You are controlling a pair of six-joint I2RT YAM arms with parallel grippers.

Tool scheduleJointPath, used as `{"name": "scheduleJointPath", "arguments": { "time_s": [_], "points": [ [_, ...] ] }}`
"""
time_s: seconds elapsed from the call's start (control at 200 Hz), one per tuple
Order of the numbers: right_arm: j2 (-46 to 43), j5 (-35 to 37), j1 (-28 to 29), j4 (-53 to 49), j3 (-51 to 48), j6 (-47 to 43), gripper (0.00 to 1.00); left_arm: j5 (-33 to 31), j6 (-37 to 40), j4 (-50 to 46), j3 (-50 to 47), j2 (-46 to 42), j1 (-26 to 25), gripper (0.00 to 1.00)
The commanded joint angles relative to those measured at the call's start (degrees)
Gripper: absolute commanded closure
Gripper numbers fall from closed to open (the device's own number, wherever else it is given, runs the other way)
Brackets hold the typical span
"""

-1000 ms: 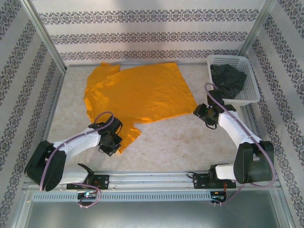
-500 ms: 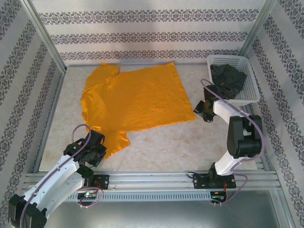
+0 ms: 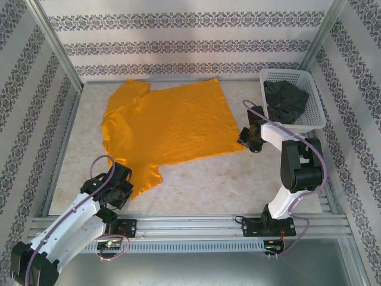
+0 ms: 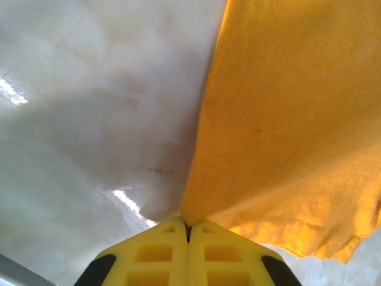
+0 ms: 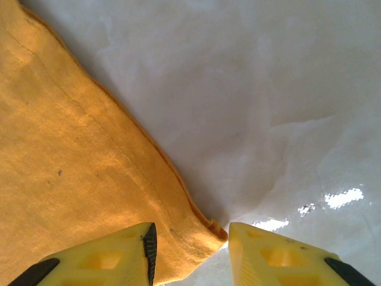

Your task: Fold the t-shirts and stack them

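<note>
Orange t-shirt [image 3: 166, 128] lies spread flat on the tabletop [image 3: 208, 185], left of centre, collar side to the left and hem to the right. Left gripper [image 4: 187, 225] is fully closed, pinching the edge of the shirt's near sleeve; cloth runs out from between its fingers. Right gripper [image 5: 190, 238] is partly open and low over the tabletop, with one finger on either side of the shirt's near-right hem corner. That corner lies in the gap and is not clamped. Grey t-shirt [image 3: 286, 98] sits crumpled inside the white basket [image 3: 315, 119] at the far right of the tabletop, apart from the orange one.
</note>
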Motion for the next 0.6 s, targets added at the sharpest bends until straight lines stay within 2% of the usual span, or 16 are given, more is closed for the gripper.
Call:
{"name": "scheduleJointPath", "arguments": {
  "time_s": [0.0, 0.29, 0.33, 0.395, 0.475, 0.595],
  "points": [
    [1.37, 0.89, 1.01, -2.57, 0.80, -0.45, 0.63, -1.36, 0.49, -1.86, 2.00, 0.98, 0.63, 1.00],
    [3.91, 4.30, 3.19, -5.83, 1.88, 2.10, 0.72, -1.40, 0.95, -1.28, 2.59, 1.80, 0.68, 1.00],
    [4.34, 4.79, 3.25, -6.40, 2.27, 2.19, 0.77, -1.46, 0.95, -1.48, 2.70, 1.75, 0.62, 1.00],
    [4.62, 5.64, 3.03, -7.54, 2.92, 2.18, 0.90, -1.57, 1.01, -2.00, 2.89, 1.48, 0.65, 1.00],
    [3.17, 7.78, 2.68, -8.26, 1.85, 2.08, 1.00, -1.91, 1.13, -2.94, 3.44, 0.90, 0.63, 1.00],
    [-1.95, 8.54, 1.77, -8.87, -1.80, 2.24, 1.00, -1.87, 1.03, -4.38, 3.86, -0.20, 0.60, 1.00]
  ]
}}
